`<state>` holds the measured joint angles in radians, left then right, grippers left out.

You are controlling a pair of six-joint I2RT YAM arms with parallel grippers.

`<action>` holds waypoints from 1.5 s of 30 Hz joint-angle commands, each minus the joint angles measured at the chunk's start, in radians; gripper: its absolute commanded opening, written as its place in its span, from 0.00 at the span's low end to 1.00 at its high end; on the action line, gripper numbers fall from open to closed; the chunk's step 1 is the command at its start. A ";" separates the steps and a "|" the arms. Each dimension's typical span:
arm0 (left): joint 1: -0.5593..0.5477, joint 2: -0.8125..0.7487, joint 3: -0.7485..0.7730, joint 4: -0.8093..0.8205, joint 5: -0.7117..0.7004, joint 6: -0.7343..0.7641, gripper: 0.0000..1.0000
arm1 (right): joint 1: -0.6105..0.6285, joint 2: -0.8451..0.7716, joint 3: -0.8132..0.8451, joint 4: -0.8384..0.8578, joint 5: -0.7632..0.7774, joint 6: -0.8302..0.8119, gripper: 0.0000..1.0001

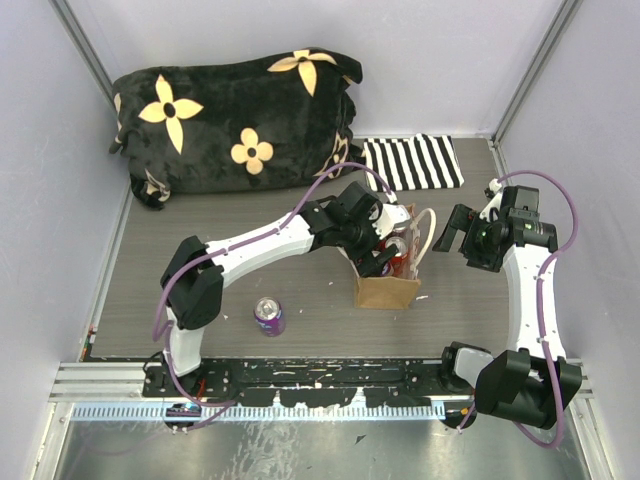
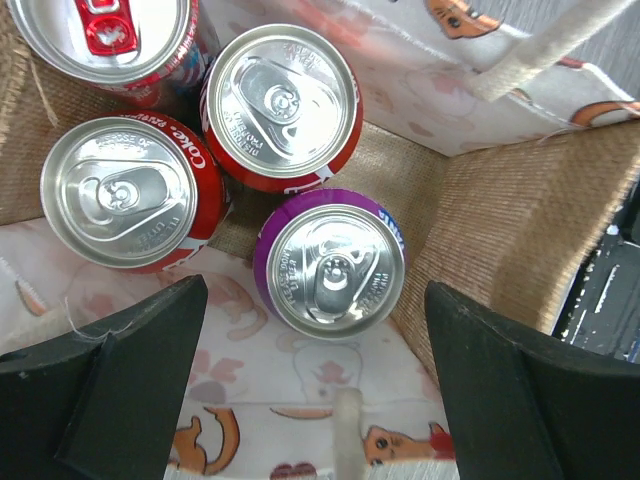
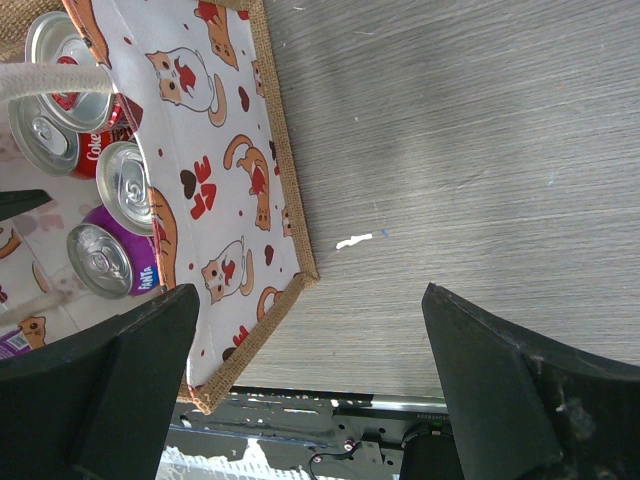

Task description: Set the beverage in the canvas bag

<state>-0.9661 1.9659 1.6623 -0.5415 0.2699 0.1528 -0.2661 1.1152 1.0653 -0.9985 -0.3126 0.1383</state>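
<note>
The canvas bag [image 1: 388, 292] stands upright mid-table, its mouth open. In the left wrist view a purple beverage can [image 2: 335, 265] stands inside the bag beside two red Coke cans [image 2: 120, 190] [image 2: 282, 100] and a third red can [image 2: 105, 30]. My left gripper [image 2: 315, 330] hangs over the bag mouth [image 1: 385, 255], open, with its fingers apart from the purple can. A cream handle [image 2: 345, 435] lies between them. Another purple can [image 1: 268, 315] stands on the table, left of the bag. My right gripper [image 3: 310, 300] is open and empty just right of the bag [image 3: 220, 180].
A black cushion with cream flowers [image 1: 235, 115] fills the back left. A black-and-white striped cloth [image 1: 412, 162] lies at the back right. The metal rail [image 1: 300, 380] runs along the near edge. White walls close in both sides.
</note>
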 commanded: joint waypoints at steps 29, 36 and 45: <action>0.271 -0.535 -0.052 -0.370 0.056 0.057 0.98 | -0.004 -0.022 0.008 0.025 -0.005 0.001 1.00; 0.240 -0.878 -0.471 -0.452 0.058 0.229 0.98 | -0.005 -0.027 0.013 0.016 0.000 0.001 1.00; 0.122 -0.887 -0.596 -0.500 0.027 0.175 0.98 | -0.004 -0.032 0.017 0.006 -0.006 0.005 1.00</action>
<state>-0.8295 1.0481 1.0954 -1.0386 0.2943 0.3355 -0.2661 1.1130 1.0626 -1.0016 -0.3122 0.1387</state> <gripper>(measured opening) 0.980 0.999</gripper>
